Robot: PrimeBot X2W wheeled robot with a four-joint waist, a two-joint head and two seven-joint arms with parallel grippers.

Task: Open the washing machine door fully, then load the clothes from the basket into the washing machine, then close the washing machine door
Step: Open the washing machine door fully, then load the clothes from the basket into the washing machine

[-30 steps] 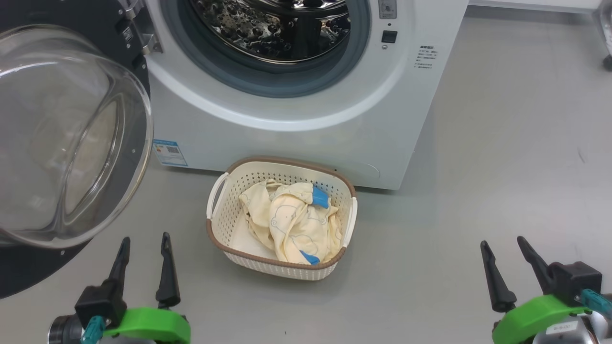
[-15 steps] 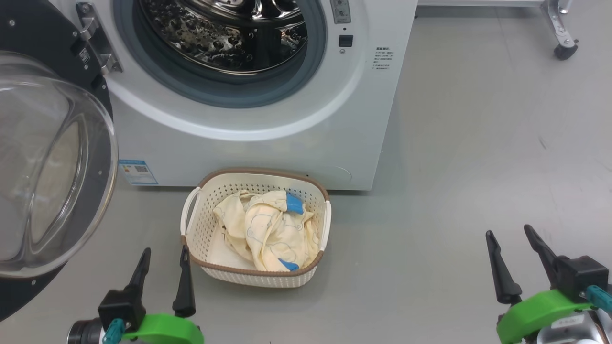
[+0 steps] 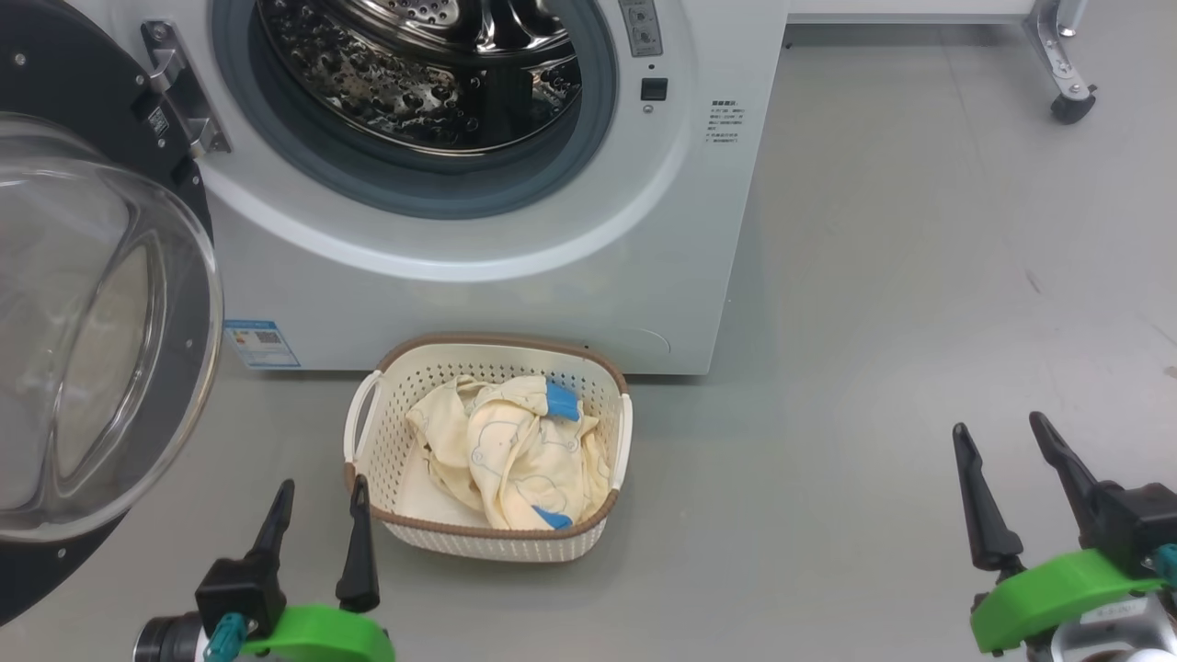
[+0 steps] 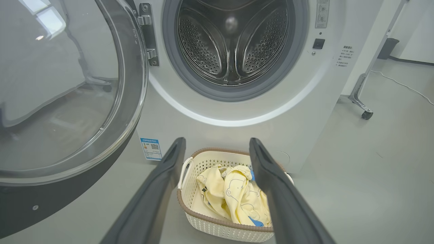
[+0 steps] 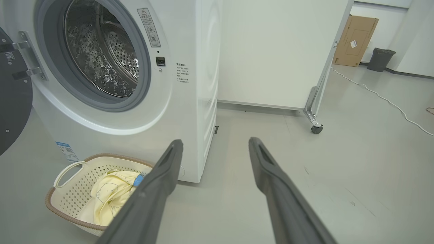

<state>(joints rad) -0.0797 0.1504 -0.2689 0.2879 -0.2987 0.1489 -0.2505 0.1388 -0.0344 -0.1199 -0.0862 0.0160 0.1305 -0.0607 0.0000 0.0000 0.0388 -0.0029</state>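
The white washing machine stands ahead with its steel drum exposed. Its door, black with a bulging glass bowl, hangs swung open on the left. On the floor in front sits the cream basket holding pale yellow clothes with blue trim. My left gripper is open, just left of the basket's near corner and apart from it. Far off at the lower right my right gripper stands open, with nothing between its fingers. In the left wrist view the basket lies between the fingers.
Grey floor spreads to the right of the machine. A wheeled metal stand leg stands at the far right. In the right wrist view a white panel, a cable on the floor, a cardboard box and a bin lie beyond.
The head camera has shifted, so the machine and basket sit further left and the drum shows more. Both grippers stay open; the left now appears closer to the basket.
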